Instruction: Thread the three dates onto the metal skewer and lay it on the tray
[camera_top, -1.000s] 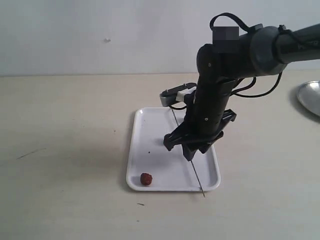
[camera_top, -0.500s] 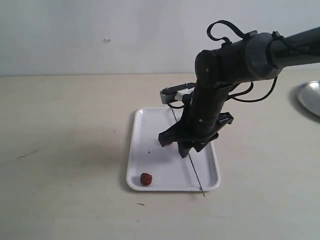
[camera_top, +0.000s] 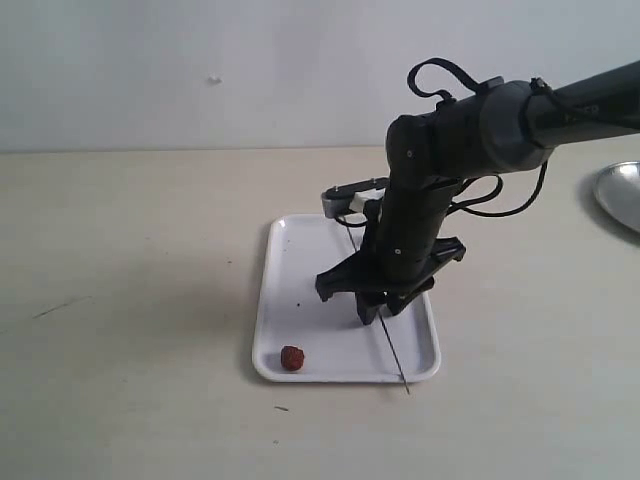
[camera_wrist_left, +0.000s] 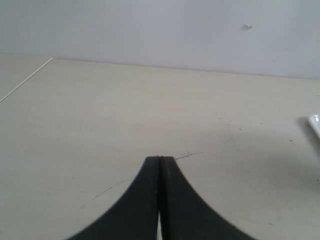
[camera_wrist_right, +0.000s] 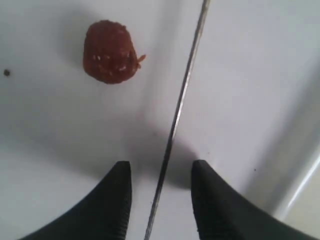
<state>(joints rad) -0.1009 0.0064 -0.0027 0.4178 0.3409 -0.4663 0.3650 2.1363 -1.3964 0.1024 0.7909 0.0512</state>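
The white tray (camera_top: 270, 300) lies mid-table. The thin metal skewer (camera_top: 396, 360) lies slantwise on it, its tip past the front rim. One dark red date (camera_top: 292, 357) rests near the tray's front left corner. My right gripper (camera_top: 375, 312) hangs low over the tray, above the skewer. In the right wrist view my right gripper (camera_wrist_right: 161, 170) is open, one finger on each side of the skewer (camera_wrist_right: 180, 105) without touching it. A date (camera_wrist_right: 110, 51) lies on the tray floor (camera_wrist_right: 250, 75) beside the rod. My left gripper (camera_wrist_left: 160, 159) is shut on nothing over bare table.
A silvery round dish (camera_top: 620, 195) sits at the far right edge of the table. The tray's corner (camera_wrist_left: 315, 121) shows at the edge of the left wrist view. A dark speck (camera_top: 297, 305) lies on the tray.
My right arm has leaned a little to the left and sunk closer to the tray, over the skewer. The date and skewer have not moved.
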